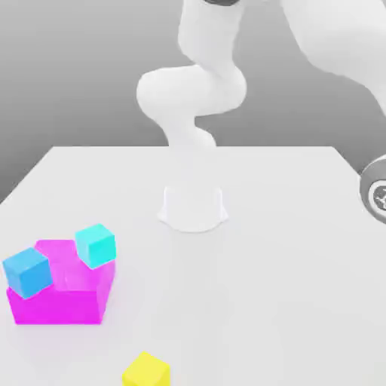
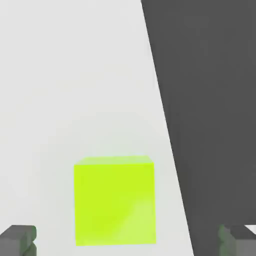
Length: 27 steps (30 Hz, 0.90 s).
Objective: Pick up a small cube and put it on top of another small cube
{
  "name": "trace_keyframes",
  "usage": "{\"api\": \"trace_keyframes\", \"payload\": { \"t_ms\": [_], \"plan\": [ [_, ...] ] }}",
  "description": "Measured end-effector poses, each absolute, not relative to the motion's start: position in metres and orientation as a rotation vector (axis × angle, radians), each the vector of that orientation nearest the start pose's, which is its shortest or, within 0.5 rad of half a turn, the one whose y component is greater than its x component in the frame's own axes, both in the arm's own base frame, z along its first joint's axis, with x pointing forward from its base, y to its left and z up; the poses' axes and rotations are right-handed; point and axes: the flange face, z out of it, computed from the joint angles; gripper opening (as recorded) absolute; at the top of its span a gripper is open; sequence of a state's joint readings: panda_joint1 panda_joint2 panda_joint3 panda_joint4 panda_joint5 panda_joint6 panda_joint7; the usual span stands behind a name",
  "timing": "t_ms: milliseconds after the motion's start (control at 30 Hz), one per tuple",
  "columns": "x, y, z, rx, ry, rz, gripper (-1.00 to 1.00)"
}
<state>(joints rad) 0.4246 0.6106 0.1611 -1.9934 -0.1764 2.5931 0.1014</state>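
Note:
In the hand view a small lime-green cube (image 2: 114, 200) rests on the white table, near the table's edge. My gripper (image 2: 127, 242) hangs above it, open, with one dark fingertip (image 2: 17, 240) on one side of the cube and the other fingertip (image 2: 237, 240) well off its other side. Nothing is held. The exterior view has a cyan cube (image 1: 96, 244) and a blue cube (image 1: 27, 271) sitting on a magenta block (image 1: 60, 298). A yellow cube (image 1: 146, 370) lies on the table in front of them.
The arm's white base (image 1: 193, 205) stands at the table's middle, and its links rise and bend toward the exterior view's right. A grey wrist part (image 1: 375, 192) shows at that view's right edge. The table edge (image 2: 165, 125) runs close beside the lime-green cube.

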Motion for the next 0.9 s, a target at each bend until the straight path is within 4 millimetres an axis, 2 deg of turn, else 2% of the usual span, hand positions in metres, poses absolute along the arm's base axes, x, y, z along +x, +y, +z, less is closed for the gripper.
{"api": "trace_keyframes", "payload": {
  "t_ms": [33, 200, 233, 267, 367, 400, 533, 667, 767, 800, 900],
  "plan": [
    [0.501, 0.336, 0.139, -2.997, -0.940, -0.001, -1.00],
    [0.501, 0.336, 0.139, -2.997, -0.940, 0.002, -1.00],
    [0.501, 0.336, 0.132, -2.996, -0.942, 0.002, -1.00],
    [0.501, 0.337, 0.137, -2.996, -0.943, 0.002, -1.00],
    [0.501, 0.337, 0.176, -2.996, -0.943, 0.002, -1.00],
    [0.503, 0.331, 0.190, -3.004, -0.927, 0.001, -1.00],
    [0.522, 0.245, 0.232, -3.111, -0.663, -0.016, -1.00],
    [0.524, 0.149, 0.267, -3.194, -0.341, -0.027, -1.00],
    [0.513, 0.078, 0.290, -3.225, -0.082, -0.030, -1.00],
    [0.508, 0.048, 0.297, -3.229, 0.031, -0.029, -1.00],
    [0.481, -0.027, 0.314, -3.215, 0.331, -0.025, -1.00]
  ]
}}
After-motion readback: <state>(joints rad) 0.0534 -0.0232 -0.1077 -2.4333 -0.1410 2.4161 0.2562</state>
